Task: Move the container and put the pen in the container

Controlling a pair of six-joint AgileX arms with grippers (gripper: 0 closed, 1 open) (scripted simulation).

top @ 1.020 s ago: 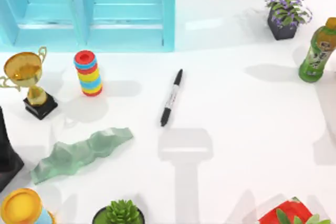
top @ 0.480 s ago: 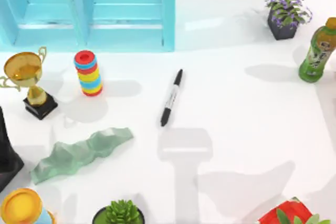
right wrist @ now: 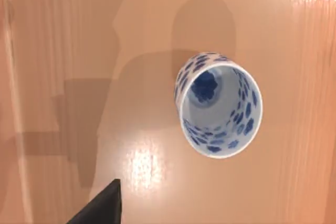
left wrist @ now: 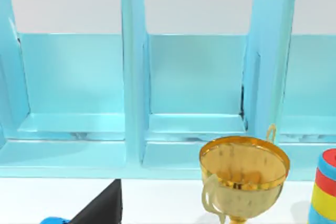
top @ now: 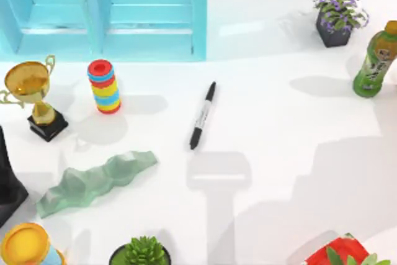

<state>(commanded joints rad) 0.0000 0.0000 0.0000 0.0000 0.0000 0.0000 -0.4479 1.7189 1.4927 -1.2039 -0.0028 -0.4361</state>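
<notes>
The pen (top: 203,116) lies flat on the white table (top: 279,134), near the middle of the top view, tilted a little. The cup (right wrist: 218,104) stands on a brown wooden surface (right wrist: 63,51), open side up, in the middle of the right wrist view. I cannot tell how either gripper's fingers stand.
</notes>
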